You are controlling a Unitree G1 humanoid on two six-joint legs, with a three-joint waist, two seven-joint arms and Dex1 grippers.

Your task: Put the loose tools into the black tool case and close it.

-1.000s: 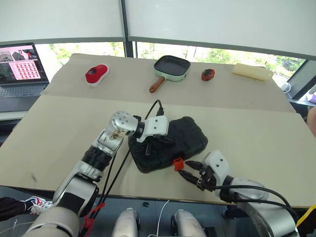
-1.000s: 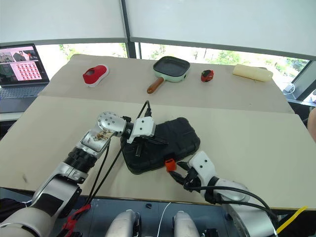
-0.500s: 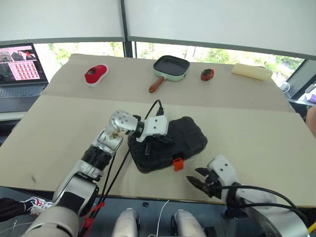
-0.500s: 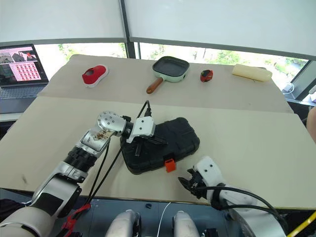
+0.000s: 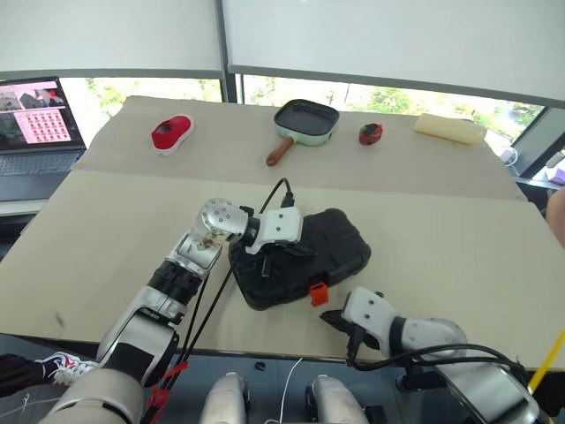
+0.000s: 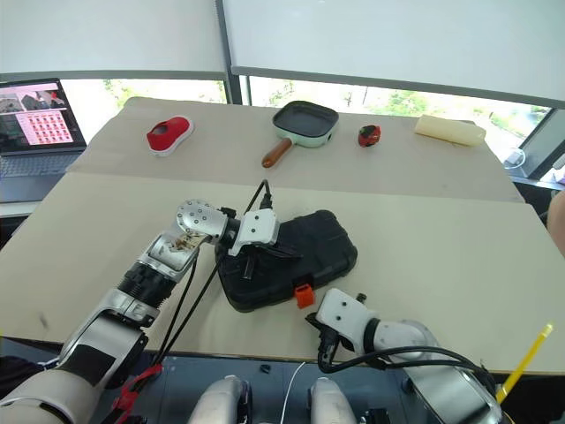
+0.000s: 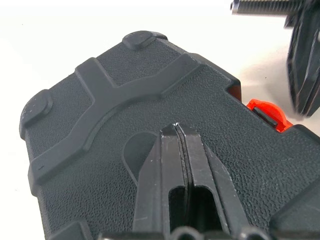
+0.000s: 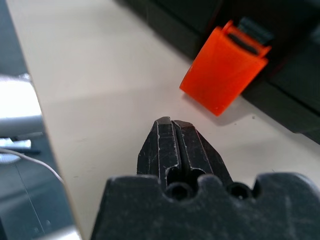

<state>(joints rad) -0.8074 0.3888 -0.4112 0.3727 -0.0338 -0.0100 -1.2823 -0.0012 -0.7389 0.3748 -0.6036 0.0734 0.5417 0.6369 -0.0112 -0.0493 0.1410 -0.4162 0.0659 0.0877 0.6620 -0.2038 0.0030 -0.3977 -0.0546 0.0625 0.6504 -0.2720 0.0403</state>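
**Operator:** Where are your grippers, and what are they doing?

**Describer:** Your right gripper (image 8: 172, 131) has its two black fingers pressed together with nothing between them. It sits low over the beige tabletop (image 5: 459, 256), just short of the orange plastic latch (image 8: 223, 67), which sticks out and down from the near side of the black moulded-plastic tool case (image 5: 331, 243). Your left gripper (image 7: 176, 131) is also closed and empty, its tips resting on the case's textured lid.

**Operator:** How is the case lying, and how much room do you have?

**Describer:** The lid is down. The case lies angled near the table's front edge (image 5: 265, 343), with your right gripper between latch and edge. Bare tabletop stretches wide to the right and behind. A green-rimmed frying pan (image 5: 306, 119) stands well apart at the back.
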